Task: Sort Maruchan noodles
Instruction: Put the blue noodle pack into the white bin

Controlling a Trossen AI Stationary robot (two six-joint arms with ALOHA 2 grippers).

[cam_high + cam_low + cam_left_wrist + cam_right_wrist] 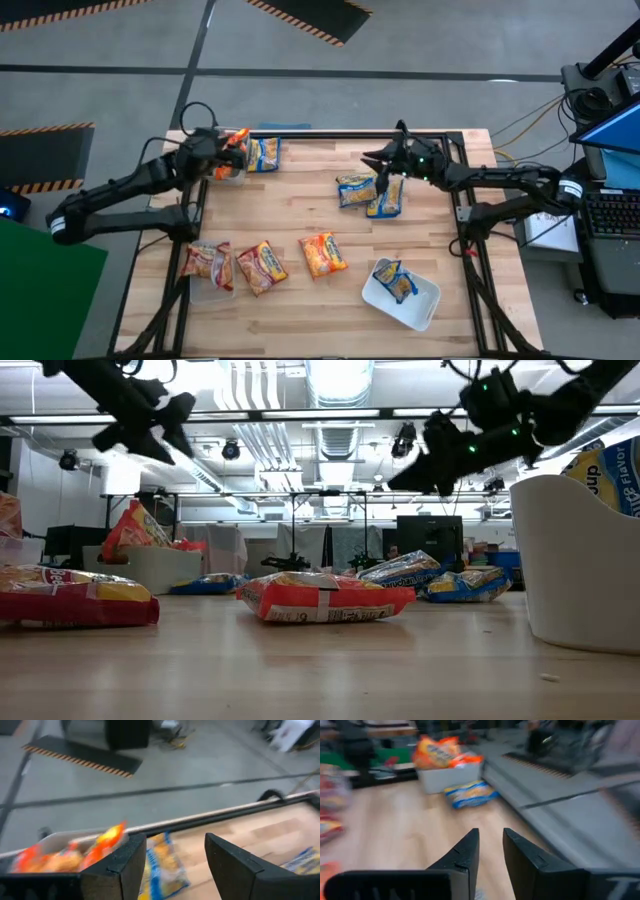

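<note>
I am a two-armed robot at a wooden table (300, 205) strewn with noodle packets, and I take the far rail of the table as my landmark.

My left gripper (232, 152) hangs at the far left corner, just above a tub (228, 172) against that rail which holds orange packets (234, 140). Its fingers (125, 865) stand partly open with nothing between them. A blue packet (263, 153) lies on the wood touching that tub, on the side toward the table's middle.

My right gripper (383, 180) hovers a little in from the far rail, right of centre, near a pair of blue packets (370, 192) that lie side by side. Its fingers (465, 852) are narrow, only a slim gap between them, and I cannot see anything held in them. Of the pair, the right-hand packet runs lengthwise away from the rail, and it sits to the right of these fingertips and farther from the rail, so this arm is by far the nearer one to it.

Farther from the rail, three red and orange packets (265, 265) lie in a loose row, the leftmost in a second tub. A white tub (420, 305) at the near right holds one blue packet (395, 280). I judge the blue pair belongs there.
</note>
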